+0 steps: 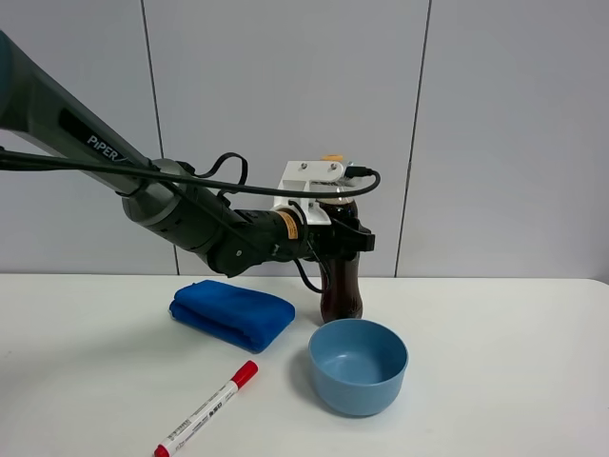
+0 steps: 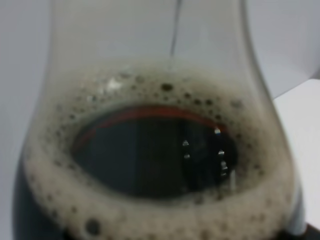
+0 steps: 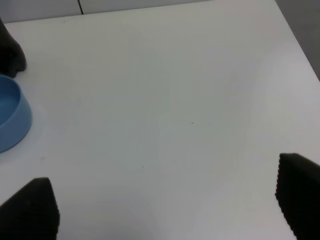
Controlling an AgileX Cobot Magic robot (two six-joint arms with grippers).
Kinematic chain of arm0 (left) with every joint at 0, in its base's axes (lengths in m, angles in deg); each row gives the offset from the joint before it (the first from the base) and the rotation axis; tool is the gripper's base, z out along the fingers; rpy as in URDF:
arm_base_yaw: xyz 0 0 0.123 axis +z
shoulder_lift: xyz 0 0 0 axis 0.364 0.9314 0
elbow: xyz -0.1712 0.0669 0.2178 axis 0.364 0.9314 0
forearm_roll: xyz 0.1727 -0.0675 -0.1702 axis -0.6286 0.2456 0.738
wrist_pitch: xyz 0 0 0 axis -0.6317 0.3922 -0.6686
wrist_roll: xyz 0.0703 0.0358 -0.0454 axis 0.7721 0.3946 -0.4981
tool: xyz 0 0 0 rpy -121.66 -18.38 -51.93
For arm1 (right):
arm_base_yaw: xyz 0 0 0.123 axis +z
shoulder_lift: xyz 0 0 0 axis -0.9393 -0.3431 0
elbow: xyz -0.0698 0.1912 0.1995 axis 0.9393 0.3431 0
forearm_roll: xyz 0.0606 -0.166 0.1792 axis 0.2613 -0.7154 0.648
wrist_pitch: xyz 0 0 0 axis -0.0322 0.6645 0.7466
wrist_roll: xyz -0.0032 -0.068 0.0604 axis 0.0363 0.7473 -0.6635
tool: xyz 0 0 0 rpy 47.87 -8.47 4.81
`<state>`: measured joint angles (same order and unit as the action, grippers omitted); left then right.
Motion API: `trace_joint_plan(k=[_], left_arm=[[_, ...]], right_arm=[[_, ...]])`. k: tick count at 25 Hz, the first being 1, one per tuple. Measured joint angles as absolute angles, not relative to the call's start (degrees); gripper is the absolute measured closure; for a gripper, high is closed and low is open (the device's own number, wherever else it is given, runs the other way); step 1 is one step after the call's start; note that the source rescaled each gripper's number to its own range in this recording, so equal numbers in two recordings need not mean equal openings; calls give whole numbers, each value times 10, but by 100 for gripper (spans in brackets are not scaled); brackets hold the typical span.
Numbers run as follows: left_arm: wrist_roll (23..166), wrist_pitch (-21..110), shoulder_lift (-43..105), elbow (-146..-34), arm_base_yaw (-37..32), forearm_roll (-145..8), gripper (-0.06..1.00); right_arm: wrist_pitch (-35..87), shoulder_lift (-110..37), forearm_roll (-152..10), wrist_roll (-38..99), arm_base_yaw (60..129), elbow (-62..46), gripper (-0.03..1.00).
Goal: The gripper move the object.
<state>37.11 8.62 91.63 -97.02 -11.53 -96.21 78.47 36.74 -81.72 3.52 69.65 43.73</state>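
Observation:
The cola bottle (image 1: 341, 286), clear plastic with dark drink and a yellow-orange cap (image 1: 331, 158), stands upright at the back middle of the white table (image 1: 495, 362). My left gripper (image 1: 347, 233), black with a white bracket on top, reaches in from the left and is closed around the bottle's upper body. The left wrist view is filled by the bottle (image 2: 160, 150), with foamy cola inside; the jaws do not show there. My right gripper (image 3: 165, 210) is open and empty over bare table, and is out of the exterior view.
A light blue bowl (image 1: 358, 392) sits just in front of the bottle and shows in the right wrist view (image 3: 10, 120). A folded blue cloth (image 1: 231, 312) lies left of the bottle. A red-capped white marker (image 1: 207, 407) lies at the front left.

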Motion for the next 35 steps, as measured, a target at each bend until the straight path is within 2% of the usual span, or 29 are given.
trace_joint_plan(k=[15, 20, 28, 30, 33, 35], left_arm=[[371, 81, 916, -970, -115, -962, 94], [354, 43, 911, -977, -115, -959, 77], [352, 40, 907, -978, -116, -961, 71], [352, 40, 907, -978, -116, -961, 59], [352, 40, 907, -978, -117, -961, 23], [347, 40, 907, -978, -117, -961, 5]], right_arm=[[785, 367, -817, 35, 696, 437, -3], [785, 367, -817, 35, 696, 437, -3], [785, 367, -817, 35, 696, 437, -3], [785, 367, -817, 35, 696, 437, -3], [785, 367, -817, 35, 696, 437, -3], [785, 367, -817, 35, 696, 437, -3]])
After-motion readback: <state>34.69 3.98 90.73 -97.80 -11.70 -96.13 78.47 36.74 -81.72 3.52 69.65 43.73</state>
